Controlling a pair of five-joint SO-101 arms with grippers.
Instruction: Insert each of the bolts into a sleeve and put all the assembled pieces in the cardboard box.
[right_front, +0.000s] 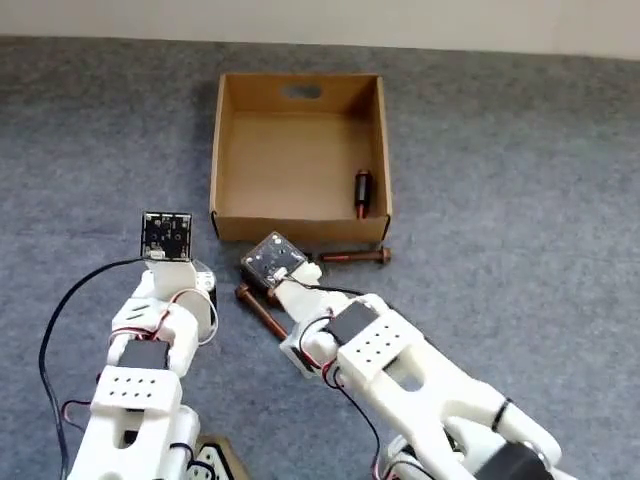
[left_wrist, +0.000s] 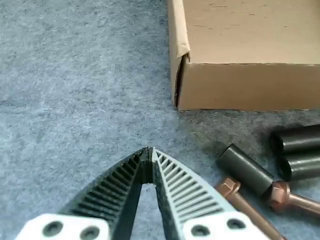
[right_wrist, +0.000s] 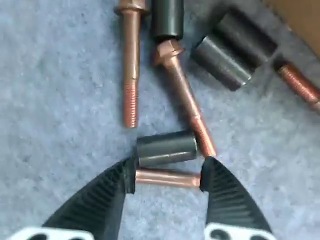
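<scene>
Our right gripper (right_wrist: 168, 172) is hanging partly open, holding nothing, over a bolt (right_wrist: 167, 178) lying crosswise in the gap, ends hidden behind the fingers (right_wrist: 100, 200), a sleeve (right_wrist: 166, 148) just beyond; we are judging this pick-up the step in hand. Our left gripper (left_wrist: 149, 152) is sitting pinched shut, empty. Farther off, other bolts (right_wrist: 131, 60) and other sleeves (right_wrist: 220, 62) are lying loose before the cardboard box (right_front: 300, 228), which is holding one assembled piece (right_front: 363, 190). Next we are needing a wrist turn so the jaws close across the shank

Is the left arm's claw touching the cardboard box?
Apart. The left wrist view shows bare carpet between the shut left end effector and the cardboard box.
</scene>
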